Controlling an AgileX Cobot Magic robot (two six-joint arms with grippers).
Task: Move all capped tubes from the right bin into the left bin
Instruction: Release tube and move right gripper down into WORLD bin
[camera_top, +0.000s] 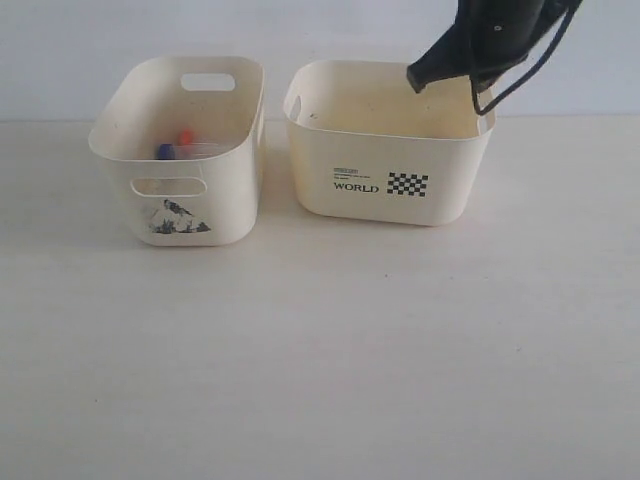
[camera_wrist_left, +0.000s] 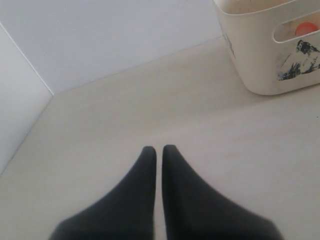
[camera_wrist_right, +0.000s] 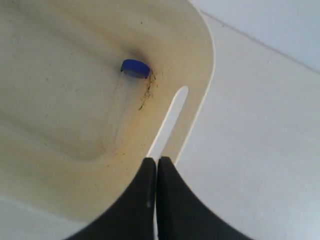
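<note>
- The left gripper (camera_wrist_left: 159, 149) hangs over bare table (camera_wrist_left: 125, 115). I see open room all round it, out to where the table meets the wall (camera_wrist_left: 100, 40). Its jaws stand together with only a hairline slit between them, and they hold and touch nothing. The exterior view does not show this gripper.
- The left bin (camera_top: 175, 205) sits at the back left of the table, with broad clear table in front of it. Inside lie an orange tube (camera_top: 185, 136) and a blue tube (camera_top: 164, 151), close to each other and low behind the front wall. I cannot tell whether they touch.
- Only a narrow gap separates the two bins. Their rims are near each other but apart.
- The right bin (camera_top: 380, 190) has free table in front and to its right. From the exterior view I cannot see its floor.
- The right gripper (camera_wrist_right: 156, 161) is above the right bin's back right rim, clear of the walls. Its jaws are pressed together and empty.
- The right wrist view shows another blue tube (camera_wrist_right: 134, 67) lying on the right bin's floor. Its cap is tucked into a corner beside the handle slot (camera_wrist_right: 170, 120), well apart from the jaws.
</note>
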